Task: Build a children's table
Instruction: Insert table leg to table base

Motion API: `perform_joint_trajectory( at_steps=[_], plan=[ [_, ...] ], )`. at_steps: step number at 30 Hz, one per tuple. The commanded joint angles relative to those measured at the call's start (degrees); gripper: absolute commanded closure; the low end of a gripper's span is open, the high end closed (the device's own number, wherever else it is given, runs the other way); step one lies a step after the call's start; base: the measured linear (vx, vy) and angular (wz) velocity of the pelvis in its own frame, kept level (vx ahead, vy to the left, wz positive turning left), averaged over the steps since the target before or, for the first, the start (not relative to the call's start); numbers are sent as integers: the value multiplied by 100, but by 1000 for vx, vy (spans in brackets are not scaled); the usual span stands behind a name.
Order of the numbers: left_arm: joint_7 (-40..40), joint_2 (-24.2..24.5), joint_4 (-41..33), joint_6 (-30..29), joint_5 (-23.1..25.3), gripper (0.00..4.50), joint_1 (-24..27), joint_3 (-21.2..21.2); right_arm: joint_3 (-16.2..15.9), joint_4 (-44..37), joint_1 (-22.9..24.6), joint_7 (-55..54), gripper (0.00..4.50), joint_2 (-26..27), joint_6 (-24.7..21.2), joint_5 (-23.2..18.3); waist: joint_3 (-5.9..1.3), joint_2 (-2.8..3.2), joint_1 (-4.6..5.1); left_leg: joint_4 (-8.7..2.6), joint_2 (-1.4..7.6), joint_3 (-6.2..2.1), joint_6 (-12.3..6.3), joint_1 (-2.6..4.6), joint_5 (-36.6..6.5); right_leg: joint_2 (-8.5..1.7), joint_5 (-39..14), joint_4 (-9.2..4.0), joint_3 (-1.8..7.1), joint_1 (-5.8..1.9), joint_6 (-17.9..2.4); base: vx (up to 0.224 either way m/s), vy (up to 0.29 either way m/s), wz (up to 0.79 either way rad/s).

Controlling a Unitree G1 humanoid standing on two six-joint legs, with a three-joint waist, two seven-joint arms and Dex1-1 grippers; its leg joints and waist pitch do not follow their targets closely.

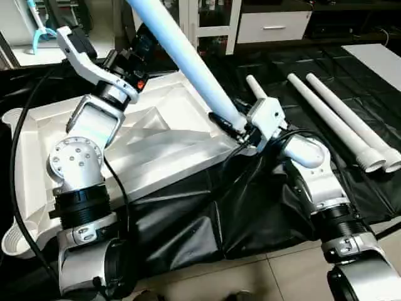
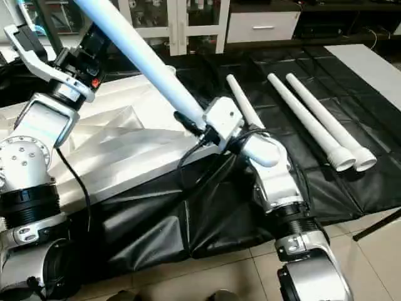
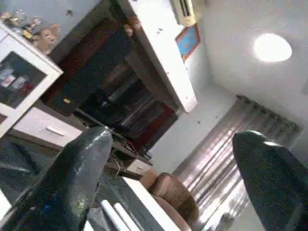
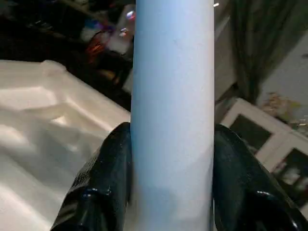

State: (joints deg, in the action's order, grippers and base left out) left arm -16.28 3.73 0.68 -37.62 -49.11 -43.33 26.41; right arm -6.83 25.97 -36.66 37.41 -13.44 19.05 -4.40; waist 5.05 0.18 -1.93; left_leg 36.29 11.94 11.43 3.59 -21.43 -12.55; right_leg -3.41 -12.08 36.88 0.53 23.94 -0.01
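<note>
The children's table top lies upside down on a black cloth, its ribbed underside facing up, with a round socket at its left corner. One white leg slants up and to the left over the top. My right gripper is shut on this leg near its lower end, and its black fingers press both sides of the tube. My left gripper is raised beside the leg's upper part, open, with nothing between its fingers. Three more legs lie on the cloth to the right.
The black cloth hangs over the front edge onto a tiled floor. A white cabinet with glass doors and a drawer stands behind. A white board lies at the far right.
</note>
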Motion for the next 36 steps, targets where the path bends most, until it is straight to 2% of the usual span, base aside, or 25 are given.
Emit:
perform_joint_trajectory(
  at_steps=[1,3,6,11,12,13,14,15,16,19,20,21,22,23,25,26,30,32,36],
  plan=[
    [-139,8,-189,-151,37,0,29,-136,259,-139,-158,-250,264,28,-14,-134,-550,76,12,-353,36,-21,-439,101,-147,-196,1072,-279,68,-362,-1839,0,0,0],
    [-184,51,-239,-191,-65,0,116,-196,401,-157,-241,-374,264,43,-152,-244,-544,76,20,-359,23,-19,-334,99,-287,-188,877,-292,73,-370,-1764,0,0,0],
    [-232,92,-383,-234,-373,0,228,-289,417,-225,-233,-372,264,-2,-386,-233,-559,77,8,-350,10,-26,-296,88,-205,-179,1060,-268,81,-386,-1740,0,0,0],
    [-314,81,-464,-200,-379,0,205,-279,-78,-283,6,99,264,-192,-658,108,-571,59,17,-326,-3,-28,-359,64,-76,-174,1275,-262,73,-407,-1751,0,0,0],
    [-312,84,-434,-196,-357,0,160,-253,-300,-315,136,344,264,-274,-737,227,-572,69,15,-324,-3,-30,-388,63,-53,-182,1297,-261,76,-407,-1763,0,0,0],
    [-312,84,-434,-196,-357,0,160,-253,-300,-315,136,344,264,-274,-737,227,-574,67,12,-324,1,-31,-406,69,-43,-181,1314,-261,74,-409,-1767,0,0,0],
    [-320,104,-398,-155,-316,0,129,-252,-472,-354,247,497,264,-327,-935,308,-573,61,10,-319,0,-34,-420,61,-12,-179,1352,-258,75,-415,-1781,0,0,0],
    [-328,117,-391,-147,-329,0,124,-260,-524,-374,284,540,264,-345,-943,334,-577,81,4,-318,2,-38,-429,64,-7,-188,1360,-254,75,-416,-1800,0,0,0],
    [-327,135,-391,-138,-351,0,128,-278,-546,-392,304,539,264,-353,-937,356,-568,74,9,-323,4,-33,-436,64,-45,-188,1321,-265,74,-408,-1804,0,0,0],
    [-335,172,-418,-139,-459,0,144,-306,-518,-446,317,464,264,-336,-945,344,-562,86,6,-330,21,-36,-401,87,-145,-191,1139,-270,67,-387,-1814,0,0,0],
    [-312,182,-418,-153,-524,0,149,-296,-440,-454,274,349,264,-311,-969,323,-565,126,0,-329,21,-44,-370,92,-169,-195,1100,-263,66,-387,-1814,0,0,0],
    [-279,185,-414,-171,-543,28,151,-281,-357,-428,219,226,264,-292,-955,329,-570,106,7,-326,14,-38,-350,88,-140,-187,1155,-260,68,-390,-1815,0,0,0],
    [-279,185,-414,-171,-543,28,151,-281,-356,-428,219,224,264,-292,-955,329,-570,98,8,-327,11,-36,-351,90,-146,-183,1164,-264,68,-387,-1819,0,0,0],
    [-233,180,-398,-189,-551,34,156,-258,-244,-364,135,47,264,-267,-907,341,-571,119,6,-324,6,-39,-340,85,-136,-186,1152,-260,66,-389,-1806,0,0,0],
    [-229,175,-381,-195,-561,34,158,-250,-160,-355,82,-99,264,-248,-898,340,-575,115,10,-322,4,-37,-323,89,-154,-184,1115,-265,67,-390,-1788,0,0,0],
    [-228,177,-376,-191,-553,54,159,-255,-142,-362,74,-135,264,-247,-908,338,-581,120,6,-324,5,-39,-303,96,-137,-177,1123,-260,62,-387,-1771,0,0,0],
    [-146,160,-372,-164,-538,77,172,-247,-49,-351,-1,-247,264,-217,-920,284,-589,122,7,-313,-7,-38,-314,86,-62,-172,1283,-249,62,-397,-1760,0,0,0],
    [-122,171,-367,-147,-587,104,183,-257,-97,-388,9,-180,264,-227,-923,288,-595,127,3,-309,-9,-40,-325,83,-43,-171,1345,-242,61,-403,-1765,0,0,0],
    [-113,207,-382,-131,-598,130,198,-311,-300,-481,131,-29,264,-263,-906,349,-593,128,7,-313,-3,-45,-335,84,-81,-172,1322,-242,53,-406,-1780,0,0,0]
  ],
)
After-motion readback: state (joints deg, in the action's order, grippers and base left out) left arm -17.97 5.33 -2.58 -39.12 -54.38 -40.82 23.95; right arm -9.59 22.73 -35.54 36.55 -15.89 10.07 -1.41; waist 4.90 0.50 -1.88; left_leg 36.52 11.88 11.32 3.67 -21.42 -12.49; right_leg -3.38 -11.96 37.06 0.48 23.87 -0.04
